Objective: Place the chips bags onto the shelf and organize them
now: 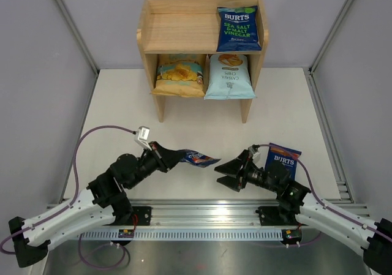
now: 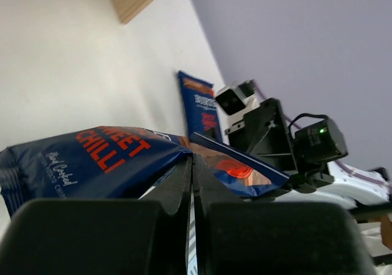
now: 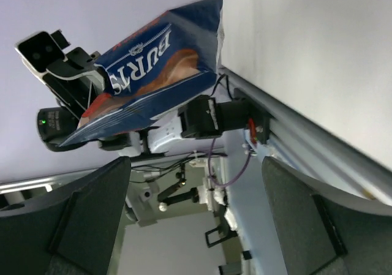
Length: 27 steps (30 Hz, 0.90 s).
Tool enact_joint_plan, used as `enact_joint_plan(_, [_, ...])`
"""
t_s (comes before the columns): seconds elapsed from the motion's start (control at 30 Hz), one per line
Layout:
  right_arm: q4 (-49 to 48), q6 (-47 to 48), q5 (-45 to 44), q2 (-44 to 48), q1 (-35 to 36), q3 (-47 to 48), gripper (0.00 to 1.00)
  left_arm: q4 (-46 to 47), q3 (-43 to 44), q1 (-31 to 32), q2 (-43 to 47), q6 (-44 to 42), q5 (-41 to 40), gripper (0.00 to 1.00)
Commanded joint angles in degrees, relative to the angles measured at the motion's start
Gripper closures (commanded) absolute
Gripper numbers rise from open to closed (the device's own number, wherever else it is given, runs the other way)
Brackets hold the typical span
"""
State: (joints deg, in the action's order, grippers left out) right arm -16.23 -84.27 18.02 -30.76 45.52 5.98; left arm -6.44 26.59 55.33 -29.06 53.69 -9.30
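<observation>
The wooden shelf (image 1: 177, 33) stands at the back. A dark blue BURTS bag (image 1: 238, 29) lies on its upper tier at the right. The yellow-and-teal bag (image 1: 179, 75) and the pale blue cassava bag (image 1: 229, 76) stand on the lower tier. My left gripper (image 1: 180, 157) is shut on a dark blue BURTS sweet chilli bag (image 1: 199, 159), held above the table; that bag also shows in the left wrist view (image 2: 110, 165) and the right wrist view (image 3: 153, 67). My right gripper (image 1: 224, 174) is open and empty, facing that bag. A third BURTS bag (image 1: 284, 159) lies flat at the right.
A metal rail (image 1: 202, 217) runs along the near edge at the arm bases. Grey walls enclose the white table (image 1: 202, 125) on the left, right and back.
</observation>
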Motion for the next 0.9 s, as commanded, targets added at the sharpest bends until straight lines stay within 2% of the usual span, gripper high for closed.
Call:
enact_joint_plan(0.0, [1.5, -9.1, -14.2, 1.5, 7.5, 3.7, 0.04, 13.3, -2.7, 1.9, 1.6, -2.5, -2.0, 1.00])
enact_joint_plan(0.03, [1.1, -9.4, -16.3, 1.1, 9.8, 4.1, 0.04, 15.0, -3.0, 2.2, 1.7, -2.7, -3.0, 1.00])
enact_joint_plan(0.27, [-6.7, -12.2, -21.3, -6.2, 14.3, 5.9, 0.05, 21.9, -4.4, 5.2, -0.6, -6.1, -4.1, 1.00])
enact_joint_plan(0.53, [-4.0, -13.8, -31.9, -4.5, 17.2, 7.1, 0.05, 25.2, -6.9, 10.8, -0.9, -10.9, -11.2, 1.00])
enact_joint_plan(0.7, [-2.9, -13.8, -31.9, -4.0, 17.2, 8.6, 0.05, 31.7, -11.4, 11.6, -0.4, -12.3, -11.5, 1.00])
enact_joint_plan(0.87, [-5.8, -15.0, -30.7, -6.9, 17.3, 9.4, 0.05, 37.5, -14.6, 12.2, -0.6, -14.5, -10.0, 1.00])
